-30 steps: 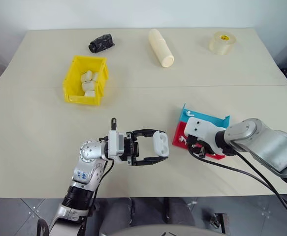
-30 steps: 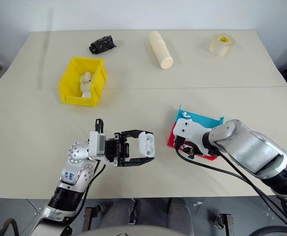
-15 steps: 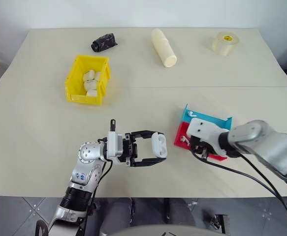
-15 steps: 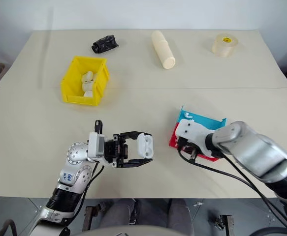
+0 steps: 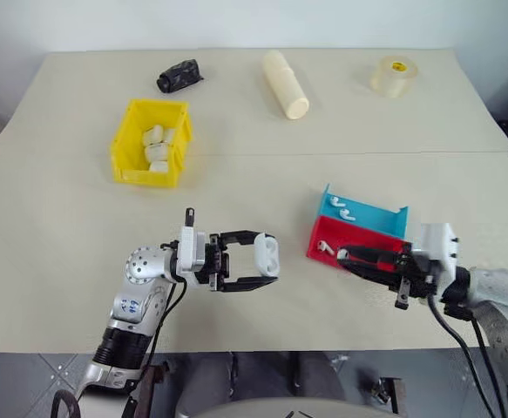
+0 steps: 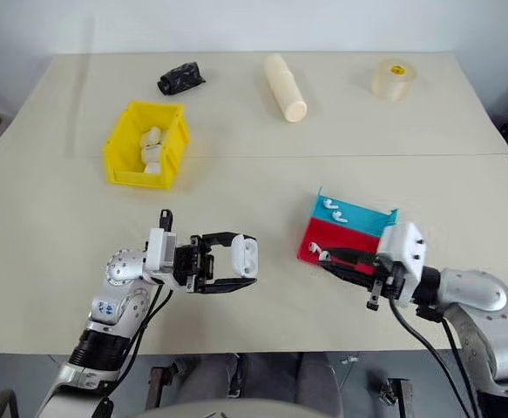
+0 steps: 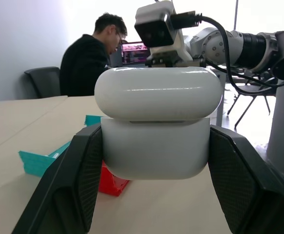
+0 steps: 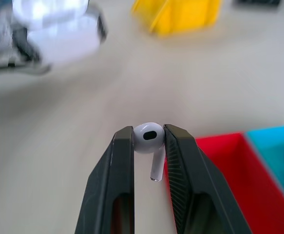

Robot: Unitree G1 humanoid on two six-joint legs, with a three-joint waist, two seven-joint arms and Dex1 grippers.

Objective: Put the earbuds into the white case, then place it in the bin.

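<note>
Right wrist view: right claw (image 8: 148, 141) pinching one of the earbuds (image 8: 149, 138) between both black fingertips, stem hanging down past the pads. Red tray (image 8: 215, 165) at lower right of that frame, blue tray (image 8: 278, 146) just beside it, the bin (image 8: 183, 14) blurred at the top.

Left wrist view: left claw (image 7: 156, 161) pressed against both sides of the white case (image 7: 157, 122), lid open, case upright between the finger pads. Seated person (image 7: 90, 58) in dark clothing in the background, upper left of the frame.

Left eye view: left claw (image 5: 258, 266) at lower centre-left, above the table (image 5: 62, 226), gripping the white case and pointing toward the right of the frame. Right claw (image 5: 345, 255) at lower right, level, pointing toward the left, tips at the near edge of the red tray (image 5: 341, 239). Blue tray (image 5: 367, 213) touching the red tray on its far side, with two small white pieces, probably more earbuds (image 5: 342, 207), lying in it. Another small white piece at the left end of the red tray; too small to identify.

The bin (image 5: 132, 165) at upper left, well apart from both claws, holding several white lumps (image 5: 158, 146). Black crumpled object (image 5: 179, 76) beyond the bin. Cream cylinder (image 5: 286, 84) at top centre, roll of clear tape (image 5: 393, 75) at upper right.
</note>
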